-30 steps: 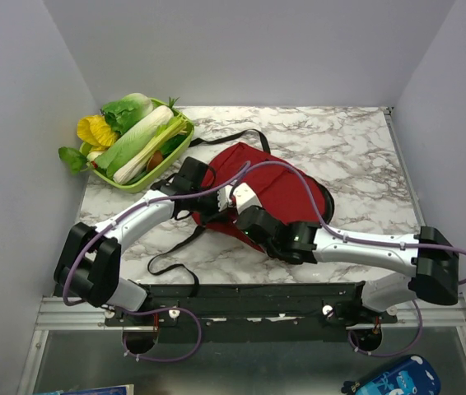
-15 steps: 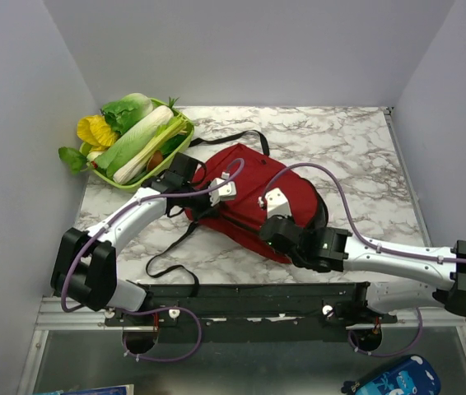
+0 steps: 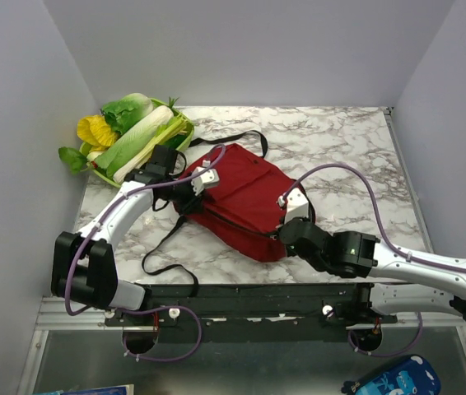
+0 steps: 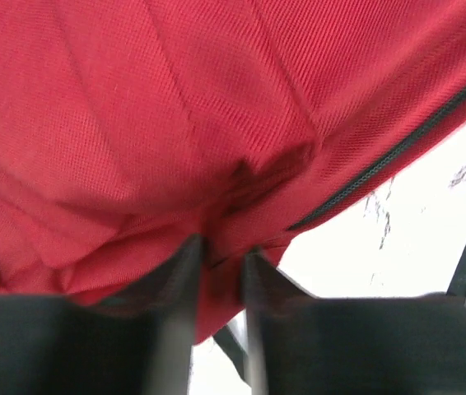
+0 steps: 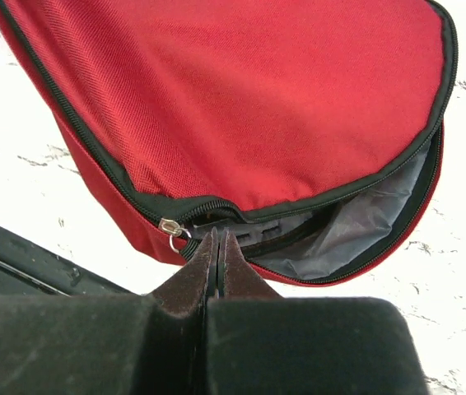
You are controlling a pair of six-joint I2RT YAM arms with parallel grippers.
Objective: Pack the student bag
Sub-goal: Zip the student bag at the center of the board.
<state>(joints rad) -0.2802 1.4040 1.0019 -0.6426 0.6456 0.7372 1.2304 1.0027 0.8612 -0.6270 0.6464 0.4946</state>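
The student bag (image 3: 245,197) is a dark-red backpack lying flat mid-table. My left gripper (image 3: 193,200) is at its left edge, and in the left wrist view it (image 4: 221,247) is opening around a fold of the red fabric (image 4: 175,123). My right gripper (image 3: 282,236) is at the bag's near right corner. In the right wrist view it (image 5: 217,234) is shut on the black pull hanging from the metal zipper slider (image 5: 170,226). To the right of the slider the zip is open, showing grey lining (image 5: 356,222).
A green basket (image 3: 185,132) of toy vegetables stands at the back left, close to the left arm. The bag's black straps (image 3: 163,247) trail over the marble toward the near rail (image 3: 249,292). A blue pencil case (image 3: 393,380) lies below the table's front.
The right arm has drawn back to the right, its gripper sliding along the bag's near edge. The left gripper shifted left, and the bag has turned and stretched between them.
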